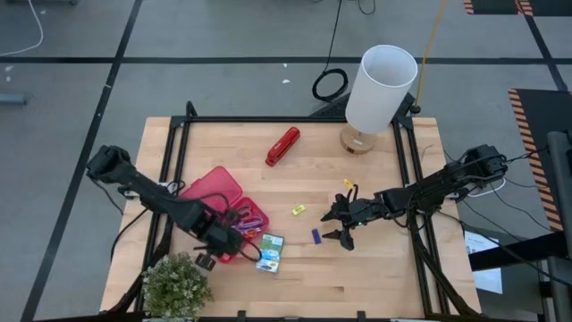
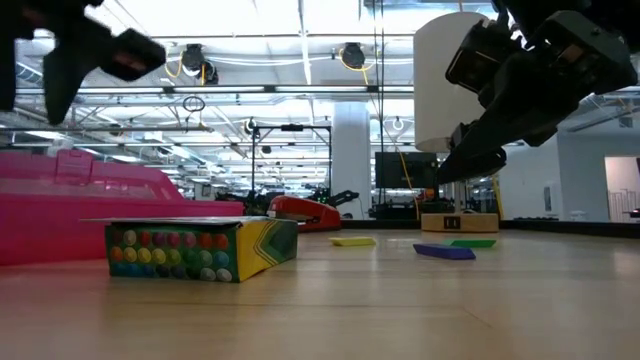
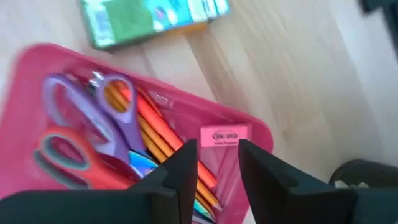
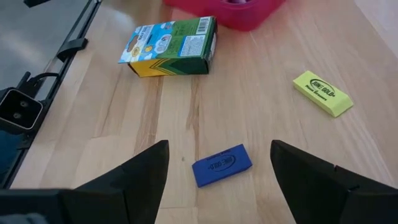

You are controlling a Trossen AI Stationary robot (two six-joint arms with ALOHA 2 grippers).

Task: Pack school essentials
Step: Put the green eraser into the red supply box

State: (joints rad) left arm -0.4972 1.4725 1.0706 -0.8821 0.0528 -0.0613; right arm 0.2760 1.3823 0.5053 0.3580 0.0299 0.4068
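High view: my left gripper (image 1: 217, 240) sits over the near end of the pink case (image 1: 217, 192), where the purple scissors (image 1: 250, 217) lie; the crayon box (image 1: 270, 252) rests on the table (image 1: 357, 277) just beside the case. My right gripper (image 1: 340, 224) hovers near the blue eraser (image 1: 316, 236), with the yellow eraser (image 1: 298, 210) a little farther off and another yellow piece (image 1: 349, 183) nearer the lamp (image 1: 375, 94). A red stapler (image 1: 282, 146) lies well apart, and a potted plant (image 1: 177, 286) stands at the table's front edge. Low view: crayon box (image 2: 200, 249) in front, pink case (image 2: 70, 215) behind it, stapler (image 2: 305, 211) beyond; blue eraser (image 2: 446, 252) flat on the wood under my raised right gripper (image 2: 480, 150). Left wrist view: my fingers (image 3: 186, 168) stand narrowly parted, holding nothing, above a pink eraser (image 3: 225, 135) inside the case (image 3: 37, 74), alongside purple scissors (image 3: 93, 112), red scissors (image 3: 62, 158) and orange pens (image 3: 158, 127); crayon box (image 3: 149, 18) outside. Right wrist view: my fingers (image 4: 134, 180) spread wide and empty, the blue eraser (image 4: 222, 165) lying between them on the wood; yellow eraser (image 4: 323, 93) and crayon box (image 4: 171, 46) beyond.
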